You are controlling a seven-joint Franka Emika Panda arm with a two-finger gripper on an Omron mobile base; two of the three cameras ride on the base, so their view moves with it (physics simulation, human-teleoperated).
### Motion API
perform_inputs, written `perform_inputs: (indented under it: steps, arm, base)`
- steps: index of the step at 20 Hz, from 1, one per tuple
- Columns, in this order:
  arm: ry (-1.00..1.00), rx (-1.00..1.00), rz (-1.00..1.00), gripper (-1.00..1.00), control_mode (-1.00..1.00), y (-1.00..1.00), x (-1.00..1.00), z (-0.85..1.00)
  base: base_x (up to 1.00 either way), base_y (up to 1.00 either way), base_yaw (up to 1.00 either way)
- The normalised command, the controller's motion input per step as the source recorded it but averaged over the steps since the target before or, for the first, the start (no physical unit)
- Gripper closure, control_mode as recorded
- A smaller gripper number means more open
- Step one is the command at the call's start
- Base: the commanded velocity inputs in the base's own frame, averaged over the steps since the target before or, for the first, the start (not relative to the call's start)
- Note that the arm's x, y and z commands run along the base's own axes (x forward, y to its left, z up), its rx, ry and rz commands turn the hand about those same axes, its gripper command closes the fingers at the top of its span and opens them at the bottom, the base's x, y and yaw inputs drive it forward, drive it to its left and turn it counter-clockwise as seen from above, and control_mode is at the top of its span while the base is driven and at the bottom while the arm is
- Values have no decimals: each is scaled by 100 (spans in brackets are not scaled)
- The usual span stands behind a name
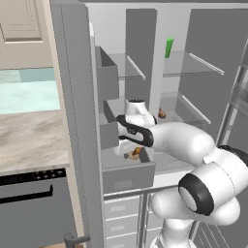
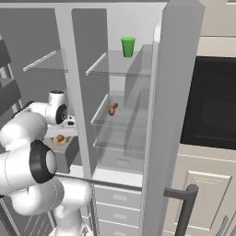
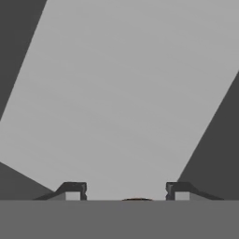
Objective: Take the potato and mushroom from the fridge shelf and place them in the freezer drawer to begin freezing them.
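Note:
A brown potato (image 1: 136, 152) (image 2: 60, 138) lies in the freezer drawer (image 1: 127, 177) (image 2: 70, 154), a deep grey box in the fridge's left half. My gripper (image 1: 131, 149) (image 2: 64, 132) hangs over it, pointing down into the drawer. It is open, and the hand view shows both fingertips (image 3: 74, 190) wide apart over the grey drawer floor. A thin sliver of the potato (image 3: 136, 199) shows low between them. The small brown mushroom (image 1: 162, 114) (image 2: 112, 109) sits on the translucent fridge shelf (image 1: 191, 112) (image 2: 125, 123) in the right half.
A green cup (image 1: 168, 47) (image 2: 128, 46) stands on the upper shelf. The open fridge doors (image 1: 77, 121) (image 2: 162, 115) flank the arm on both sides. Pale stacked drawers (image 1: 121, 218) (image 2: 117, 203) lie below. A black oven (image 2: 212, 101) is to the right.

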Motion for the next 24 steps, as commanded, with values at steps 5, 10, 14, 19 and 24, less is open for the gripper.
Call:
perform_inputs:
  steps: [5,10,14,19,24]
  arm:
    - [0,0,6,100,-100,13,-77,-44]
    - [2,0,5,100,-100,11,-50,-33]
    - [11,0,1,100,-100,36,4,-3]
    - [15,0,0,100,-100,52,8,0]
    - [16,0,1,100,-100,34,0,-12]
  base:
    - [0,0,0]
    - [0,0,0]
    - [0,0,0]
    - [0,0,0]
    - [0,0,0]
